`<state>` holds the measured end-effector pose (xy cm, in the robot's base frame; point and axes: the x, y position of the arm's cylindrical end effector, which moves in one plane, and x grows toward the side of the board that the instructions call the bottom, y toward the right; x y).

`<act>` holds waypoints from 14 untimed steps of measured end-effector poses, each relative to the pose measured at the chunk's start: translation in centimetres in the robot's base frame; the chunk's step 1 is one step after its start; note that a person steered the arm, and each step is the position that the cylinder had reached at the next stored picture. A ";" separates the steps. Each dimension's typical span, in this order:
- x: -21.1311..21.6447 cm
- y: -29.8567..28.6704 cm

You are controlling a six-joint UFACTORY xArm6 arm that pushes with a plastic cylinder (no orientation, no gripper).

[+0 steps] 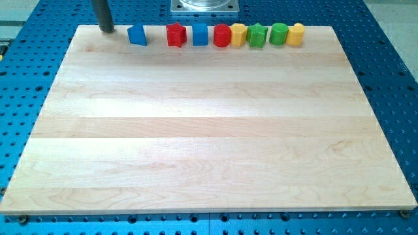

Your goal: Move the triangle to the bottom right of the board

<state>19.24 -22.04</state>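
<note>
A blue triangle block lies at the view's top, left of a row of blocks along the top edge of the wooden board. My tip rests on the board at the top left, a short way to the left of the blue triangle and apart from it. To the right of the triangle stand a red star, a blue cube, a red cylinder, a yellow block, a green star, a green cylinder and a yellow block.
The board lies on a blue perforated table. A grey metal base plate sits beyond the board's top edge at the middle.
</note>
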 end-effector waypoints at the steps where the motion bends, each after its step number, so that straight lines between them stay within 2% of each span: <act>1: 0.0 4.7; 2: 0.0 8.7; 4: 7.3 5.9; 5: 5.8 5.5; 6: 9.2 3.8; 7: 9.9 6.6; 8: 13.8 7.1; 11: 15.4 9.1; 12: 12.7 9.1; 13: 11.2 6.6; 14: 15.2 6.9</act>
<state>34.40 -15.13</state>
